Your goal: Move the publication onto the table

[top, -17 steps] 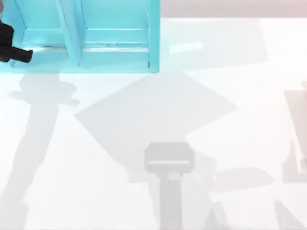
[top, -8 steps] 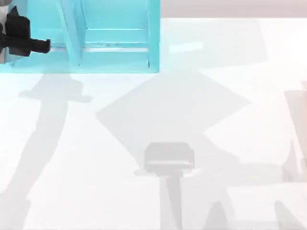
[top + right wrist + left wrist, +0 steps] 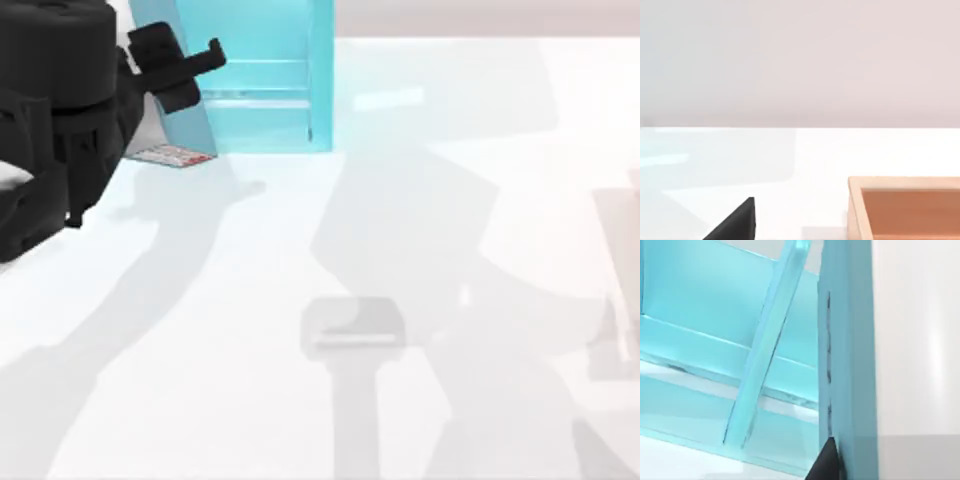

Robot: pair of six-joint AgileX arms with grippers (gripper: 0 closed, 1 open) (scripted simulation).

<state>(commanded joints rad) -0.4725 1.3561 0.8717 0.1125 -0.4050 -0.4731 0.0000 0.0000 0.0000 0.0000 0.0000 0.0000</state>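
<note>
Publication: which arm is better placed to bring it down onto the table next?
Left. The left gripper is already at the teal shelf in the top view's upper left, with the publication tilted right beside it over the table. The right arm sits off by a wooden box.

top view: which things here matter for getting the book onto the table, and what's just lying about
Part of the job:
- publication, tilted, at the shelf's left end
- left pincer, closed on the publication
- table, where it must land

Just lying about:
- teal shelf
- wooden box
- right pincer, idle near the box
</note>
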